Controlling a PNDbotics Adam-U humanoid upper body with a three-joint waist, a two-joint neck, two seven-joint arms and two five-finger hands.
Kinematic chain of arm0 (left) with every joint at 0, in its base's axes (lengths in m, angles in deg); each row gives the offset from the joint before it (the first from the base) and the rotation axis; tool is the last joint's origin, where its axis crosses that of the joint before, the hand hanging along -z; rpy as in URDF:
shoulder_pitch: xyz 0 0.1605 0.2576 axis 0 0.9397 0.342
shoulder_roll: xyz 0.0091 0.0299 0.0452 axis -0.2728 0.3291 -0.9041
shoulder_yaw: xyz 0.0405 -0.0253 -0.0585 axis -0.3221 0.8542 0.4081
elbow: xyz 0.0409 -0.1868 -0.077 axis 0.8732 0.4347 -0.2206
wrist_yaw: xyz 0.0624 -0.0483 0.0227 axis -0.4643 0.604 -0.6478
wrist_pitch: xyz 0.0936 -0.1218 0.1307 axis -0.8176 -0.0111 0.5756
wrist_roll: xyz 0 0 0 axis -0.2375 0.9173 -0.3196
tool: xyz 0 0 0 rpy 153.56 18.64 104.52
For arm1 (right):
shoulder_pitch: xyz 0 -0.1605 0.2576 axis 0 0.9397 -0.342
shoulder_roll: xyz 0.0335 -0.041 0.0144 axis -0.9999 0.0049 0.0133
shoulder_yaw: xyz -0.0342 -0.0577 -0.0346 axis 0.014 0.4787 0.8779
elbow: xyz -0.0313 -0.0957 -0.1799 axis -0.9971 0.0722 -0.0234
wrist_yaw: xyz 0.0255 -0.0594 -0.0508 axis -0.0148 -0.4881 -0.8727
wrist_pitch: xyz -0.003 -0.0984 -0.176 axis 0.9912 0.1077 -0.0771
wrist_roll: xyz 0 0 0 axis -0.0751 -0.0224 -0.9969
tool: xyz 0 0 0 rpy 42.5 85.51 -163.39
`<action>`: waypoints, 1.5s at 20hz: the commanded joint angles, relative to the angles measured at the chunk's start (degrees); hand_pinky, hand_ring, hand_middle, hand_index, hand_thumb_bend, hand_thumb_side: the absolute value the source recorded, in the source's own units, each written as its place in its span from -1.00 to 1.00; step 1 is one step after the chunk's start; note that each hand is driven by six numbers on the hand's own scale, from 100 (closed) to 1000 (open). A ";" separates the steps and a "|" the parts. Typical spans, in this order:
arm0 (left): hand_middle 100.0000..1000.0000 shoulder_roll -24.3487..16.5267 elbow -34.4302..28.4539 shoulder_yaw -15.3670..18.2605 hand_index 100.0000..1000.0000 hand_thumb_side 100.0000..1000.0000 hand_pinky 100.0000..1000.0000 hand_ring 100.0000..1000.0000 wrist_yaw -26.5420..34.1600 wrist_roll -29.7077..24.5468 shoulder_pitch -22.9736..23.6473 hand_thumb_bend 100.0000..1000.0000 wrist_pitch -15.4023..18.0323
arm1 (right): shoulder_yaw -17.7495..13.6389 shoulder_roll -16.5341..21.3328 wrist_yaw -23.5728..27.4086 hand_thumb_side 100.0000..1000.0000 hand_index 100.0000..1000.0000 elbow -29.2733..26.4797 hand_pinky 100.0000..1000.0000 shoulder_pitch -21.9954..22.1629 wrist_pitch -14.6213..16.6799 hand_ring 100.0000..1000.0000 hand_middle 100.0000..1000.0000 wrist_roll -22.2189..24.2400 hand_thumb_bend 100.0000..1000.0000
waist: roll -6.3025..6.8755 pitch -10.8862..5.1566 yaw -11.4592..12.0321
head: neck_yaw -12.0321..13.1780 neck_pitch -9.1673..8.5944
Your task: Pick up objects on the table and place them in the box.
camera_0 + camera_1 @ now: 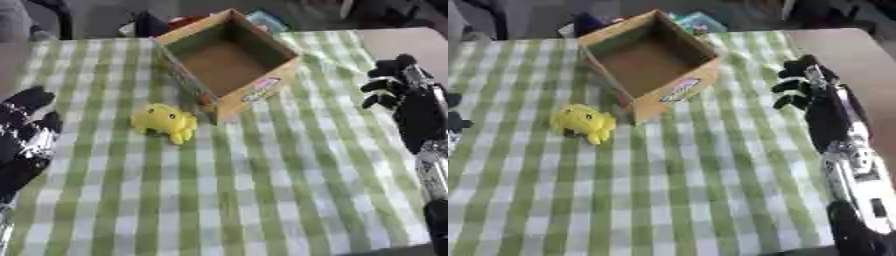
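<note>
We saw soft, even light w/o glare; both views were blurry, esp. the box (229, 60) interior in shadow.

Both eye views are looking steeply down from the robot's head onto the checked tablecloth (262, 190), facing away from its body, with the cardboard box (229, 60) sitting toward the far edge. They are sharing nearly everything (the right eye's framing is sitting slightly further right of the box).
</note>
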 commanded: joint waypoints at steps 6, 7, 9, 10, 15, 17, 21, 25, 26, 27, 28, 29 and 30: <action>0.45 -1.21 -1.05 0.26 0.67 -0.48 0.36 0.77 -0.54 -0.19 -0.90 -0.86 -0.22 | -0.34 0.64 -0.06 0.26 0.31 -1.39 -0.32 -0.39 0.14 0.03 0.10 0.10 -1.00 | 0.01 -0.84 0.00 | -0.10 0.11; 0.45 -1.24 -1.04 0.25 0.67 -0.48 0.36 0.77 -0.58 -0.23 -0.91 -0.86 -0.23 | -0.34 0.63 -0.06 0.26 0.31 -1.38 -0.32 -0.39 0.14 0.03 0.10 0.10 -1.00 | 0.01 -0.84 0.00 | -0.11 0.12; 0.45 -1.45 -1.02 0.24 0.67 -0.48 0.36 0.77 -0.71 -0.28 -0.99 -0.88 -0.26 | -0.34 0.63 -0.08 0.26 0.31 -1.39 -0.32 -0.38 0.15 0.03 0.10 0.11 -1.00 | 0.00 -0.84 0.00 | -0.10 0.15; 0.45 -1.70 -1.01 0.20 0.66 -0.50 0.36 0.77 -0.82 -0.34 -1.06 -0.91 -0.28 | -0.34 0.63 -0.09 0.26 0.31 -1.38 -0.32 -0.37 0.15 0.03 0.10 0.11 -1.00 | 0.00 -0.85 -0.01 | -0.09 0.16; 0.45 -6.80 -0.74 -1.03 0.67 -0.62 0.35 0.77 -2.34 -1.71 -2.90 -0.93 -0.38 | -0.26 0.79 -0.13 0.27 0.31 -1.29 -0.32 -0.22 0.09 0.03 0.09 0.21 -1.00 | 0.22 -1.10 -0.07 | -0.08 0.27; 0.44 -10.28 -0.17 -2.11 0.67 -0.70 0.35 0.77 -3.48 -3.00 -4.32 -0.88 -0.35 | -0.19 0.84 -0.18 0.28 0.31 -1.19 -0.32 -0.19 -0.02 0.03 0.09 0.31 -1.00 | 0.45 -1.24 -0.17 | -0.13 0.27; 0.44 -16.93 1.38 -4.88 0.68 -0.83 0.35 0.76 -5.94 -6.05 -8.00 -0.75 0.33 | 0.05 1.00 -0.28 0.28 0.31 -1.09 -0.32 -0.07 -0.20 0.03 0.09 0.65 -1.00 | 0.85 -1.52 -0.53 | -0.09 0.32; 0.43 -21.35 3.78 -8.77 0.69 -0.94 0.34 0.75 -8.43 -9.68 -13.53 -0.57 1.74 | 0.40 1.09 -0.24 0.27 0.31 -1.08 -0.32 -0.12 -0.30 0.03 0.09 1.05 -1.00 | 1.00 -1.78 -1.06 | 0.25 0.42; 0.43 -22.01 4.51 -9.78 0.69 -0.96 0.34 0.75 -9.08 -10.70 -14.96 -0.53 2.21 | 0.50 1.13 -0.22 0.26 0.31 -1.08 -0.32 -0.13 -0.30 0.03 0.09 1.18 -1.00 | 1.02 -1.84 -1.27 | 0.37 0.43; 0.43 -22.47 5.28 -10.98 0.69 -0.97 0.34 0.74 -9.70 -11.89 -16.61 -0.48 2.88 | 0.59 1.19 -0.21 0.26 0.31 -1.08 -0.32 -0.10 -0.29 0.03 0.09 1.29 -1.00 | 1.07 -1.91 -1.51 | 0.49 0.45; 0.43 -22.72 6.32 -11.93 0.69 -0.97 0.34 0.74 -10.43 -12.96 -18.05 -0.48 3.32 | 0.63 1.24 -0.21 0.26 0.31 -1.08 -0.32 -0.05 -0.27 0.03 0.09 1.36 -1.00 | 1.10 -1.96 -1.66 | 0.56 0.47; 0.42 -22.82 7.37 -13.18 0.70 -0.98 0.34 0.74 -11.32 -14.25 -19.78 -0.40 3.86 | 0.69 1.28 -0.22 0.26 0.31 -1.07 -0.32 -0.01 -0.27 0.03 0.09 1.43 -1.00 | 1.18 -2.02 -1.93 | 0.77 0.52; 0.43 -22.67 8.55 -14.46 0.70 -0.96 0.34 0.74 -12.27 -15.63 -21.54 -0.36 4.48 | 0.76 1.33 -0.21 0.26 0.31 -1.06 -0.32 0.00 -0.27 0.03 0.09 1.49 -1.00 | 1.27 -2.08 -2.20 | 0.96 0.57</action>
